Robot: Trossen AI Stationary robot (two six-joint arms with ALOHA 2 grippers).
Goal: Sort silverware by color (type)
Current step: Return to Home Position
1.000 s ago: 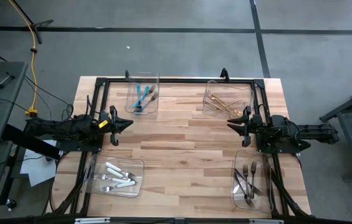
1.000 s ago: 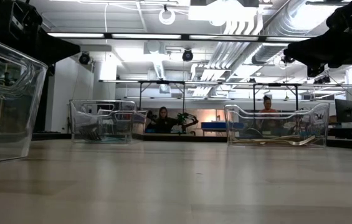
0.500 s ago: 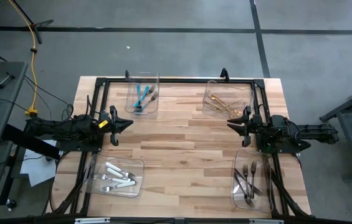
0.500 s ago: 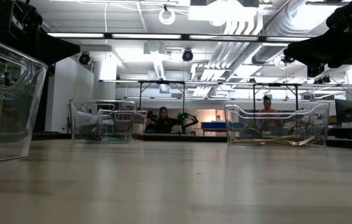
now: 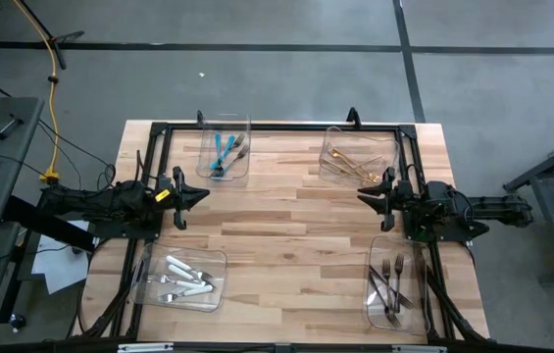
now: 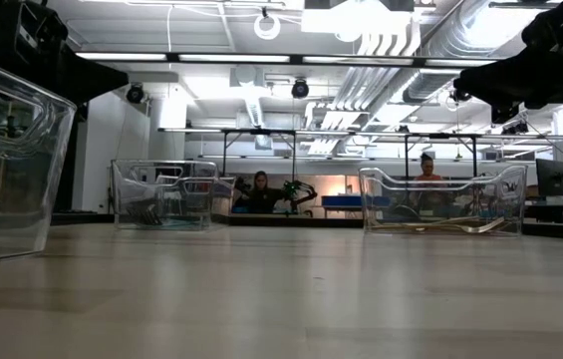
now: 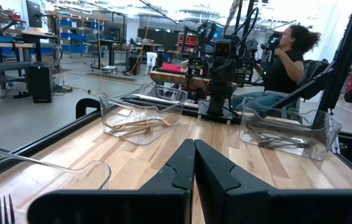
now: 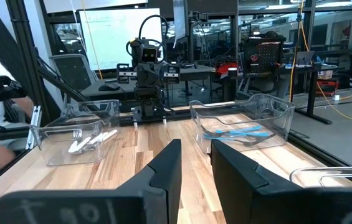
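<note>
Home pose: my left fingers (image 7: 177,171) clenched empty, right fingers (image 8: 166,169) parted, empty; I should settle both arms clear of the sorted silverware (image 5: 220,152).

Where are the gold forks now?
High view: gold forks lie in the clear bin at the top-right corner of the table, just beyond the right gripper.

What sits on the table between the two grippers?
Nothing: in the high view only bare table lies between the left gripper and right gripper.
</note>
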